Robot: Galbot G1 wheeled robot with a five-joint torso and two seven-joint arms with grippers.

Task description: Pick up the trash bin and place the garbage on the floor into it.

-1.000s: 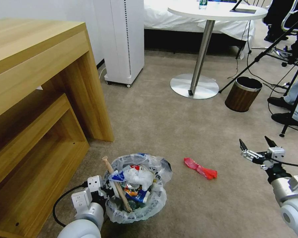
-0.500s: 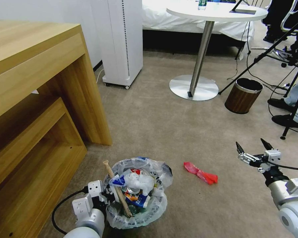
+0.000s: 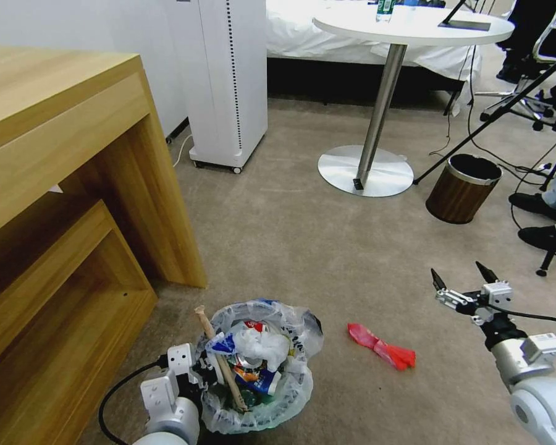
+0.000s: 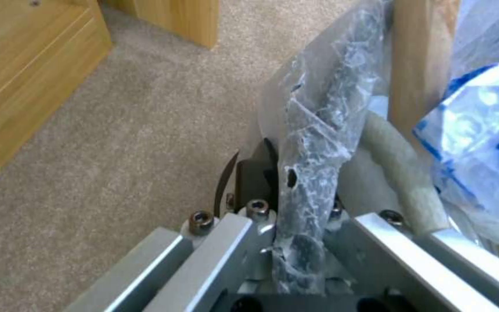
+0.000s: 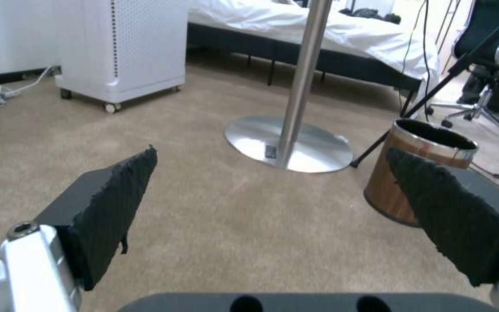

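I've got the floor (image 3: 327,247), short tan carpet, slightly nubby, with all task things on it or over it. Trash bin (image 3: 256,371) sits near the wooden shelf unit (image 3: 74,259), round and dark under a crinkly translucent liner, already packed: white tissue wads, blue-white carton, a wooden stick (image 3: 219,355) leaning out past the rim. My left tool (image 4: 296,203) is clamped tight on the bin's rim with the liner film pinched between the jaws; in the left wrist view the plastic is bunched and creased right at the grip. Whether the bin is lifted off the carpet or resting, I cannot tell.

Remaining garbage as far as I see: one red wrapper (image 3: 382,346), flat, crumpled, thin film, lying on open carpet between the bin and my right arm. Right tool (image 3: 464,285) hangs above the floor beyond and to the right of the wrapper, jaws spread wide, nothing in them, ridged black pads (image 5: 117,203) facing each other.

Step in hand, I judge: get the wrapper. Come down over its thicker bunched end, press pads into the pile so the film doesn't slide, close fully. Keep the bin level so the stick stays put.
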